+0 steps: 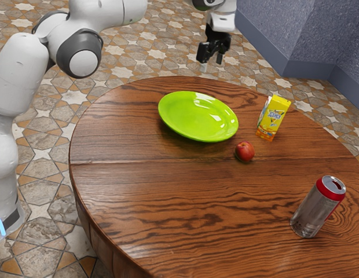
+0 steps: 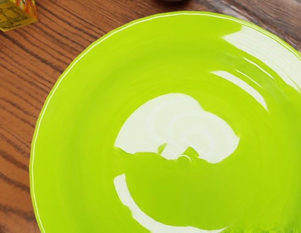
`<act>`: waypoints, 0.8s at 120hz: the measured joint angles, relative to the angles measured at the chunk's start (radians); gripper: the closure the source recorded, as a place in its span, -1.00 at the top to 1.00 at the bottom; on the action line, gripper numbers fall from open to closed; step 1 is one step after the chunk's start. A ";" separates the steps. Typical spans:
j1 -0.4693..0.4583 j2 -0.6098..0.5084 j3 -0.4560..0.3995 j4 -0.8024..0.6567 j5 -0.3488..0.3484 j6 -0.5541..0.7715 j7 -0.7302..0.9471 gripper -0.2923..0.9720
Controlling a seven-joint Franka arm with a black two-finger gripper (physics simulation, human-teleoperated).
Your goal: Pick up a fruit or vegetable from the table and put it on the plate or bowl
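Observation:
A small red apple rests on the round wooden table, just to the exterior view's right of a lime green plate. My gripper hangs open high above the plate's far side, with nothing between its fingers. In the wrist view the glossy green plate lies straight under my hand and holds nothing.
A yellow juice carton stands upright beyond the apple, its corner showing beside the plate. A silver can with a red top stands near the table's front right edge. A patterned tile floor surrounds the table.

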 joint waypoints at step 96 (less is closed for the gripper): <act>-0.436 -0.198 -0.002 0.094 0.131 -0.132 0.227 0.53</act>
